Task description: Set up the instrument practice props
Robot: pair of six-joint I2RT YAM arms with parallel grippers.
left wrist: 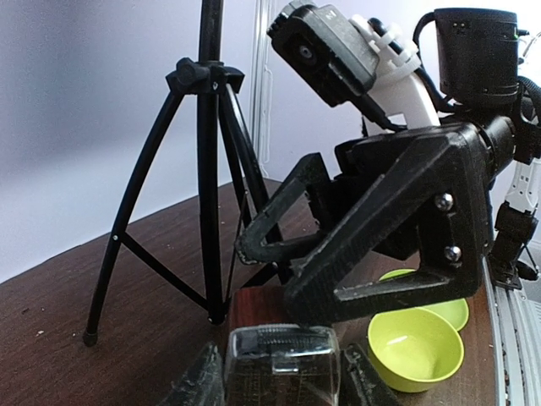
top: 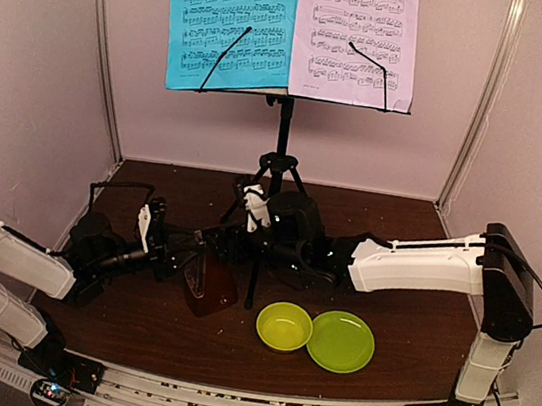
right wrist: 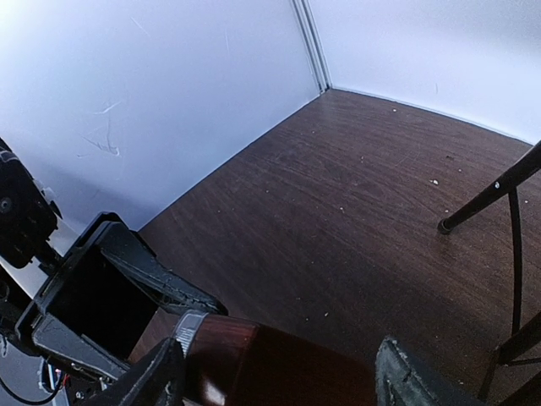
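Metronome between two grippers
Left gripper clamps it; right gripper straddles wide, grip unclear. Likely light, cover slick: hold the wood.

brown metronome between right hand fingers | left hand at its end | stand leg right

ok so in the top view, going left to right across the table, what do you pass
metronome → music stand's pole → yellow-green bowl → green plate; the arms overlap these, so they are left out
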